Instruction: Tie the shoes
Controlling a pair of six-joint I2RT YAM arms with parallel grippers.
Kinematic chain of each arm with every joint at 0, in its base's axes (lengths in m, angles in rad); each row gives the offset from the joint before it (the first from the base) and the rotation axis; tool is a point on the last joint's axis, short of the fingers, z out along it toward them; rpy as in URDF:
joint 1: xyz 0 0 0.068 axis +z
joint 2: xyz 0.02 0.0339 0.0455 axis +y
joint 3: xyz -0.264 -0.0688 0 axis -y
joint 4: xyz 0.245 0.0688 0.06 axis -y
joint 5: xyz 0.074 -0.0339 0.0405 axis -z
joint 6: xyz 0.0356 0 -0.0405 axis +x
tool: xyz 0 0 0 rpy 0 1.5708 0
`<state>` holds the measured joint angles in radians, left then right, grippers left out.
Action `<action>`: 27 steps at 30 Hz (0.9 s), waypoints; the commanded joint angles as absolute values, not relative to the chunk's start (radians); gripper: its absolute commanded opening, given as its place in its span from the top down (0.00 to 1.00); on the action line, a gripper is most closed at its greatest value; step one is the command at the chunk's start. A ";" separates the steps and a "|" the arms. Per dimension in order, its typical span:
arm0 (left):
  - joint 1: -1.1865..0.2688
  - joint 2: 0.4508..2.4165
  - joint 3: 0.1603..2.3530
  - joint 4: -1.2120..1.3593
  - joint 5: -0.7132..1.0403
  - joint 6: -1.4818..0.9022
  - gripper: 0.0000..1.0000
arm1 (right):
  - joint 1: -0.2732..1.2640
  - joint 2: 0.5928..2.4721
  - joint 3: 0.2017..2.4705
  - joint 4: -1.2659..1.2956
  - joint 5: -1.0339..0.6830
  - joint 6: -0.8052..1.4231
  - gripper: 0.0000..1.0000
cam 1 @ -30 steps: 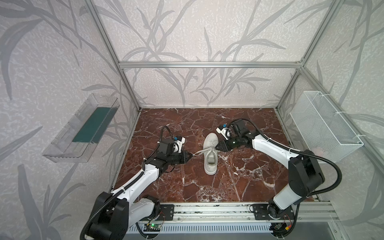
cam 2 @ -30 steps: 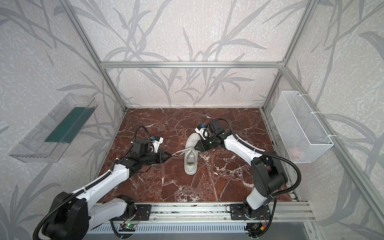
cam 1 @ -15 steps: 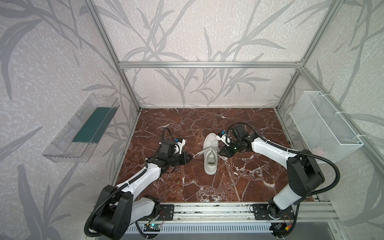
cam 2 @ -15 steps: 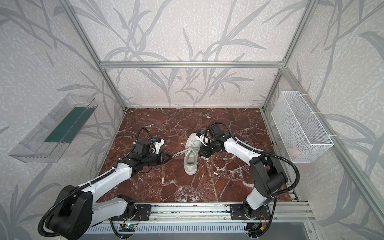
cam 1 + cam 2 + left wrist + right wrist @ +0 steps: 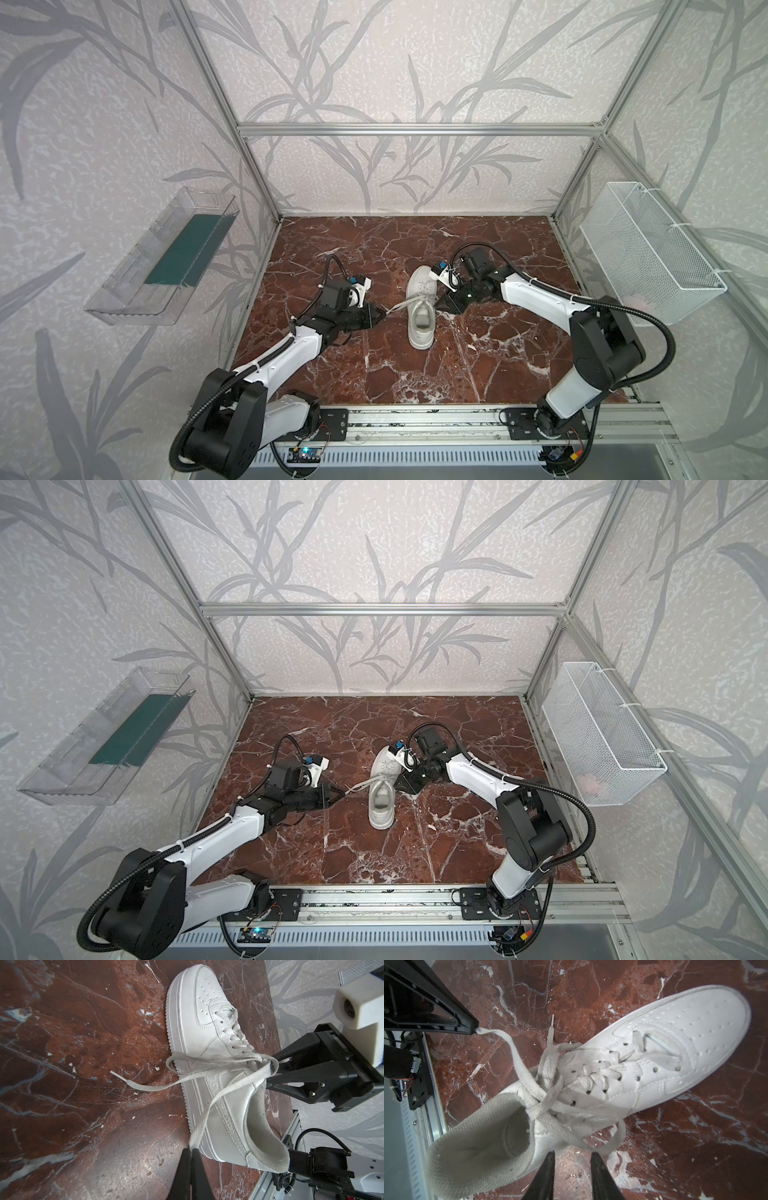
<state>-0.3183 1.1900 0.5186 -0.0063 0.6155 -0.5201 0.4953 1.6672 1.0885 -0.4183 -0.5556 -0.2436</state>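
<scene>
A white low-top shoe (image 5: 422, 309) (image 5: 381, 789) lies on the red marble floor, toe pointing to the back wall, with loosely crossed off-white laces. My left gripper (image 5: 384, 318) (image 5: 192, 1149) is shut on one lace (image 5: 218, 1095), which runs taut from the eyelets out to the shoe's left. The other lace end (image 5: 128, 1084) lies loose on the floor. My right gripper (image 5: 438, 305) (image 5: 572, 1154) is open at the shoe's right side by the collar. A slack lace loop (image 5: 618, 1136) hangs just ahead of its fingertips. The shoe (image 5: 654, 1053) fills the right wrist view.
A clear plastic tray (image 5: 162, 257) with a green base hangs on the left wall. On the right wall hangs a white wire basket (image 5: 648, 253). An aluminium rail (image 5: 415, 424) carrying both arm bases runs along the front edge. Frame posts stand at the floor's back corners.
My right gripper has come down a little at the shoe's right side near the collar, and its jaws have widened a little. My left gripper still holds its lace.
</scene>
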 commanded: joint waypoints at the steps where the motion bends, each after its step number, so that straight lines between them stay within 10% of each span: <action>1: -0.313 1.195 0.509 0.004 0.624 -0.527 0.99 | 0.492 1.688 1.130 -0.452 -0.624 -0.289 0.69; 16: -0.313 1.211 0.505 0.017 0.623 -0.534 0.99 | 0.492 1.780 1.215 -0.561 -0.701 -0.380 0.75; 27: -0.313 1.198 0.499 0.012 0.614 -0.533 0.91 | 0.492 1.743 1.217 -0.585 -0.674 -0.395 1.00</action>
<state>-0.3183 1.2079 0.5076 0.0021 0.6147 -0.5320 0.4915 1.7592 1.2022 -0.5476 -0.6964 -0.3771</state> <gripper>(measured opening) 0.082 0.047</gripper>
